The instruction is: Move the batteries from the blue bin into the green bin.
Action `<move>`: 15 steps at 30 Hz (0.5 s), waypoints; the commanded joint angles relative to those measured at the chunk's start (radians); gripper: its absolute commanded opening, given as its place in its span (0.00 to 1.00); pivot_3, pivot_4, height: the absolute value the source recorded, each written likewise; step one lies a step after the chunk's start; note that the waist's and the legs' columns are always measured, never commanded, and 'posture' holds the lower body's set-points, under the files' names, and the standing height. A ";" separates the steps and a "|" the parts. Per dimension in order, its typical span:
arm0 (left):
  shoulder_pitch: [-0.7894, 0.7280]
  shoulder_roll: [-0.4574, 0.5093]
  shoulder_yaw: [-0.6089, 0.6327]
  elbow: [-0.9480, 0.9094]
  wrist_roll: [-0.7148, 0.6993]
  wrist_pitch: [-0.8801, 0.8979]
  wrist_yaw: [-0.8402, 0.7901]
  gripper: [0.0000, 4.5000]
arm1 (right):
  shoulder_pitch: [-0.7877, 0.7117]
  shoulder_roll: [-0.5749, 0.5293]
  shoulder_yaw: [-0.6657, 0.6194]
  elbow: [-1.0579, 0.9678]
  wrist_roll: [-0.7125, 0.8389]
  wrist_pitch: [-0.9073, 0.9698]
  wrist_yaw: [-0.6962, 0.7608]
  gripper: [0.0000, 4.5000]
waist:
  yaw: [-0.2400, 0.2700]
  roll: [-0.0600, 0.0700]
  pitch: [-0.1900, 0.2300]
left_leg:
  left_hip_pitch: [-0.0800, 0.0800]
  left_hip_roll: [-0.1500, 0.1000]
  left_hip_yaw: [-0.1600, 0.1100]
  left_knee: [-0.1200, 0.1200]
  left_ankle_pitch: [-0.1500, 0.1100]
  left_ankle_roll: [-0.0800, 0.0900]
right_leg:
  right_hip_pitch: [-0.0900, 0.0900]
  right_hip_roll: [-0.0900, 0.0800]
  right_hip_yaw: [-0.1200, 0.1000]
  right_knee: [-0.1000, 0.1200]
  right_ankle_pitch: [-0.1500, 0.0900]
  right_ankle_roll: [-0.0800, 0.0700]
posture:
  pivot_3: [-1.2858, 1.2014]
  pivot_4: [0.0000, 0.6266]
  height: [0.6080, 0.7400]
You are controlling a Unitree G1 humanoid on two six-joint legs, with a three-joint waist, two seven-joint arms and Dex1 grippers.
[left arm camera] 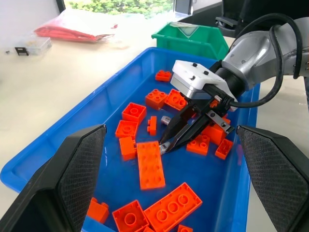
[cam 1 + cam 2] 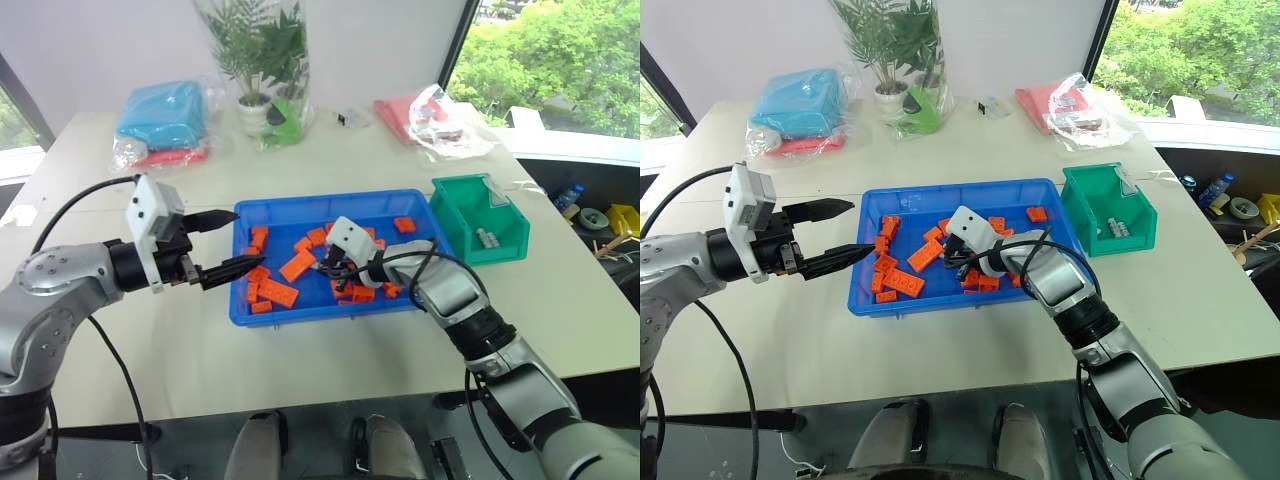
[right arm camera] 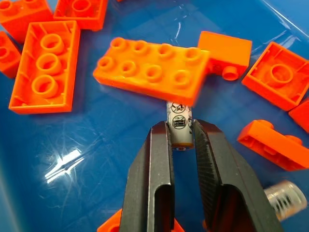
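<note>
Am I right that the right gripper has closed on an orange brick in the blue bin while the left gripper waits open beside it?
Not quite. The right gripper is shut on a battery, not an orange brick; the battery's far end sits against a long orange brick. The right wrist view shows this. The rest holds: it is in the blue bin, and the left gripper waits open beside it.

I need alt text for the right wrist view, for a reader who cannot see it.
The right gripper is shut on a small silvery battery lying on the floor of the blue bin, next to a long orange brick. More orange bricks lie around, and a second battery lies beside the gripper.
</note>
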 commanded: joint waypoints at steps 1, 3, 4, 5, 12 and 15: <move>-0.027 0.001 0.017 -0.007 -0.001 -0.023 -0.003 1.00 | -0.010 0.003 -0.019 0.009 -0.014 0.003 -0.003 0.02 | 0.001 0.000 0.000 | 0.000 0.000 0.000 0.000 0.000 0.000 | 0.000 0.000 0.000 0.000 0.000 0.000 | 0.52 0.24 0.45; -0.029 0.001 0.016 -0.006 0.000 -0.023 -0.004 1.00 | -0.010 -0.008 -0.043 -0.025 -0.002 0.025 0.001 0.02 | 0.000 0.000 0.000 | 0.000 0.000 0.000 0.000 0.000 0.000 | 0.000 0.000 0.000 0.000 0.000 0.000 | 0.52 0.24 0.45; -0.030 0.000 0.015 -0.005 0.000 -0.023 -0.004 1.00 | -0.011 -0.018 -0.062 -0.051 0.010 0.042 0.005 0.02 | 0.000 0.000 0.000 | 0.000 0.000 0.000 0.000 0.000 0.000 | 0.000 0.000 0.000 0.000 0.000 0.000 | 0.52 0.24 0.45; -0.030 0.000 0.015 -0.005 -0.002 -0.023 -0.006 1.00 | -0.014 -0.029 -0.086 -0.077 0.022 0.062 0.007 0.02 | 0.000 0.000 0.000 | 0.000 0.000 0.000 0.000 0.000 0.000 | 0.000 0.000 0.000 0.000 0.000 0.000 | 0.52 0.24 0.45; -0.016 -0.007 -0.007 -0.015 -0.008 -0.018 -0.027 1.00 | -0.061 -0.230 -0.489 -0.227 0.167 0.336 -0.041 0.02 | 0.007 0.000 0.001 | -0.001 0.000 0.000 0.000 0.000 -0.001 | 0.000 -0.001 0.000 -0.001 0.000 0.000 | 0.52 0.24 0.45; -0.023 -0.026 -0.034 -0.010 -0.003 -0.025 -0.034 1.00 | -0.027 -0.351 -0.605 -0.184 0.156 0.358 -0.069 0.02 | 0.011 0.000 0.001 | -0.001 -0.001 0.001 0.000 -0.001 -0.001 | 0.000 -0.001 0.000 -0.002 0.000 0.000 | 0.52 0.24 0.45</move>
